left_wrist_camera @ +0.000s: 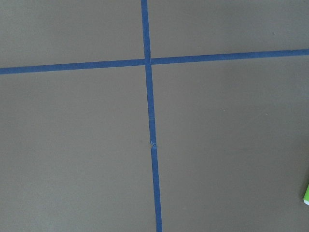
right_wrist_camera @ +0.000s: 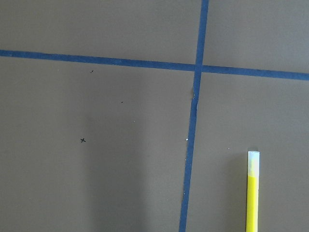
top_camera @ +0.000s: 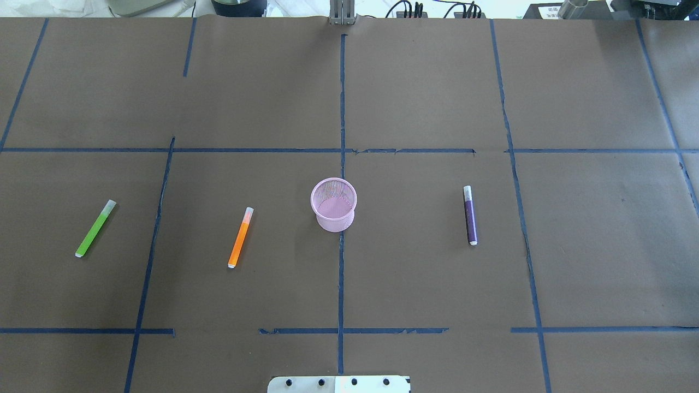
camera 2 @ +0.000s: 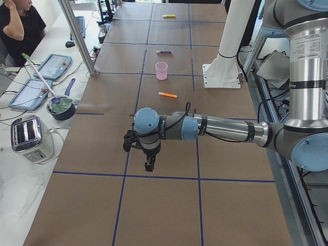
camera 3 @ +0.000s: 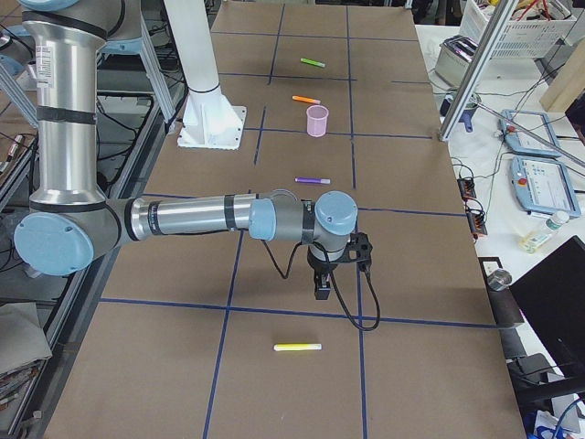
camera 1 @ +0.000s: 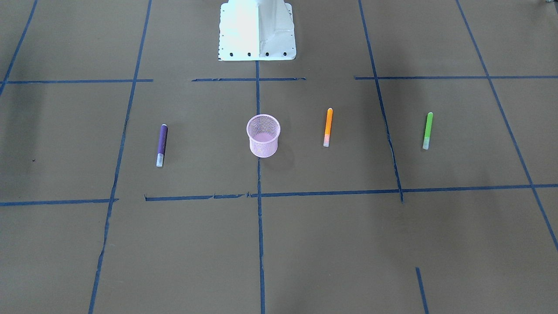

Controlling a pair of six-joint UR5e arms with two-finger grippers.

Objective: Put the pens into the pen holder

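Note:
The pink mesh pen holder [top_camera: 333,204] stands upright at the table's middle, with nothing in it. Flat on the brown table lie the green pen [top_camera: 95,227], the orange pen [top_camera: 240,237] and the purple pen [top_camera: 470,215]. A yellow pen [camera 3: 298,347] lies far out towards the right end, also at the lower right of the right wrist view [right_wrist_camera: 252,193]. My left gripper [camera 2: 148,166] hangs over the left end, the green pen's tip [left_wrist_camera: 306,193] at its camera's edge. My right gripper [camera 3: 322,293] hovers near the yellow pen. I cannot tell whether either is open or shut.
The white robot base [camera 1: 257,30] sits behind the holder. Blue tape lines [top_camera: 342,109] grid the table. Beside the table, a side desk holds a toaster [camera 2: 29,138], tablets [camera 2: 51,65] and a bowl [camera 2: 61,106]; a person [camera 2: 18,25] sits there.

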